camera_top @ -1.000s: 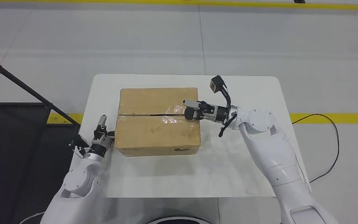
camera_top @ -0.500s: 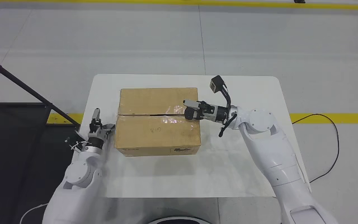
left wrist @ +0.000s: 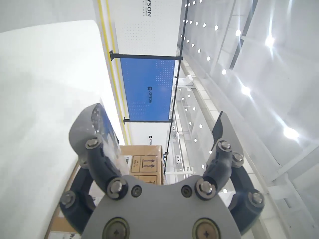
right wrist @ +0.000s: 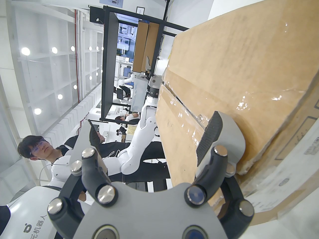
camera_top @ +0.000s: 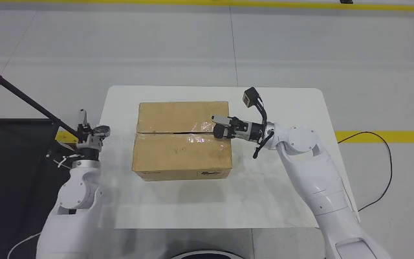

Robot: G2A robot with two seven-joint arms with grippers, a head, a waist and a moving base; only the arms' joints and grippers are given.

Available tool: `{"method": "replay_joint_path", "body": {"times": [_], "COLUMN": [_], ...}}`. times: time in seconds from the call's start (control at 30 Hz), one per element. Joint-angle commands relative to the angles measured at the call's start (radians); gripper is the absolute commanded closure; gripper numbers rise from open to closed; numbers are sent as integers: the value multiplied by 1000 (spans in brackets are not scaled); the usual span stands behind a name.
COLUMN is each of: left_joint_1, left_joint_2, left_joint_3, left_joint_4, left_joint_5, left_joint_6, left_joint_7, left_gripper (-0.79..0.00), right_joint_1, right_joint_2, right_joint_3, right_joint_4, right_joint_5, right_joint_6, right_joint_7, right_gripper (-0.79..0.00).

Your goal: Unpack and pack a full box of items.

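The cardboard box (camera_top: 183, 139) sits closed on the table (camera_top: 278, 188). The right gripper (camera_top: 216, 127) hovers at its taped seam — jaws spread, gripping nothing. The left gripper (left wrist: 159, 119) hangs off the table's left edge, jaws likewise released.

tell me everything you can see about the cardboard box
The cardboard box is plain brown, rectangular, lying flat on the white table. Its two top flaps are shut, meeting at a seam along the middle under glossy, wrinkled clear tape. Small dark print marks its near side. The open right gripper sits at one end of the seam, one finger against the top; nothing else touches it.
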Motion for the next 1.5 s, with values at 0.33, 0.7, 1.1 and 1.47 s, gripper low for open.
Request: {"method": "replay_joint_path", "body": {"times": [0.33,0.7,1.1,1.47], "left_joint_1": [36,120,168,121], "left_joint_2": [-4,-13,-26,-33], "left_joint_3": [-77,-127,-148,-121], "left_joint_4": [-178,-312,-403,-450], "left_joint_5": [41,122,210,298], "left_joint_6": [-8,-53,-96,-67], "left_joint_7": [28,78,106,72], "left_gripper": [-785,-785,-785,-785], "right_joint_1": [0,0,0,0], "right_joint_2": [0,0,0,0], "right_joint_3": [0,0,0,0], "right_joint_4": [0,0,0,0], "right_joint_5": [0,0,0,0], "right_joint_6": [0,0,0,0], "right_joint_7": [0,0,0,0], "right_gripper": [-785,-785,-785,-785]}}
